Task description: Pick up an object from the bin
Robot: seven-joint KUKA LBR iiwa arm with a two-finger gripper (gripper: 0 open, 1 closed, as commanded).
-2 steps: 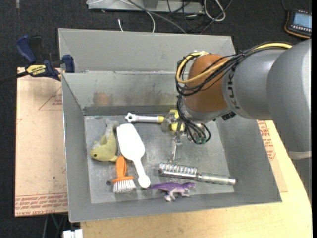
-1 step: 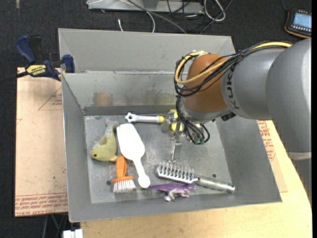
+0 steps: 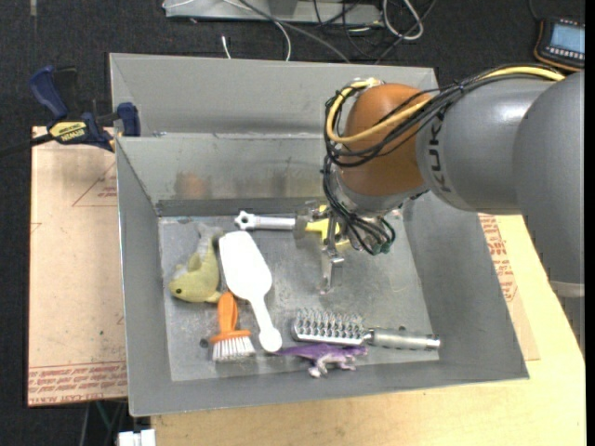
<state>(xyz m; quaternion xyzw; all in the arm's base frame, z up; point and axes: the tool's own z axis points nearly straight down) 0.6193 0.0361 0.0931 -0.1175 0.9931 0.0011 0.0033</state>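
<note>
Arm (image 3: pixel 502 147) enters from right, orange-capped wrist bent downward. Tool (image 3: pixel 328 272) hangs over bare bin (image 3: pixel 390 286) floor, frame centre; opening cannot tell. Nearest: slim silver wrench (image 3: pixel 265 221) upper left, bristly grey hairbrush (image 3: pixel 335 329) below.

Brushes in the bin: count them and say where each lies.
2 with bristles showing: the orange-handled brush at bottom left, the grey hairbrush at bottom middle. The white paddle may be a third, face down.

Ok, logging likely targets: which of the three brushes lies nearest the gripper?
The grey, metal-handled brush, lying just below the gripper in the view; the white brush and orange brush lie further left.
</note>
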